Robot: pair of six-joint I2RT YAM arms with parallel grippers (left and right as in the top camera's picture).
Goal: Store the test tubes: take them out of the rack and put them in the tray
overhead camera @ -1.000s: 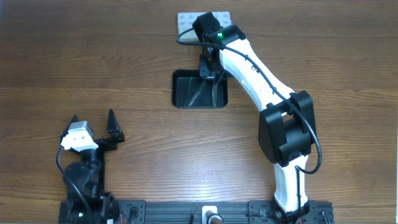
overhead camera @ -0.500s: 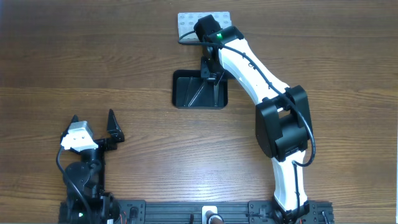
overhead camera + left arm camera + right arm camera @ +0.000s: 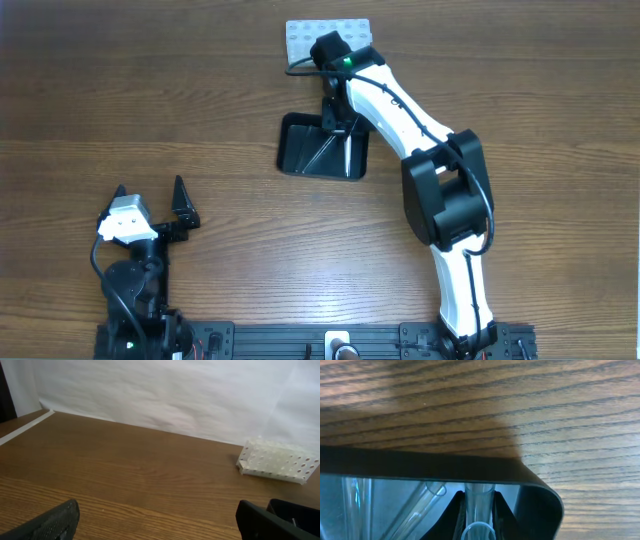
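Since a second ago the right arm's elbow has swung toward the middle of the top view, and the tray [image 3: 300,165] now sits slightly askew where it lay square before. The left arm has not moved.

From above, the right gripper [image 3: 336,124] is at the tray's far right corner, just on the near side of the white rack [image 3: 300,36]. One test tube [image 3: 346,155] shows as a pale line running from the gripper toward the arms' bases. A slanted tube [image 3: 322,155] lies diagonally beside it on the tray floor. The left gripper [image 3: 150,198] is near its base, well apart from the tray, with its fingers spread wide.

The left wrist view shows what the overhead one cannot: the rack [image 3: 277,462] from the side, with rows of holes in its wall, standing on the wooden table [image 3: 125,475] before a white backdrop [image 3: 165,395]. The left gripper [image 3: 157,507] has nothing between its parted fingers.

The right wrist view gives the grip itself. The right gripper [image 3: 479,496] is pinched on the test tube [image 3: 480,505], whose long axis points straight at the tray's black wall [image 3: 420,465], its round rim at the camera end. The slanted tube [image 3: 422,505] angles off beside it, and a third tube [image 3: 354,505] lies roughly parallel to the held one, farther along the wall.
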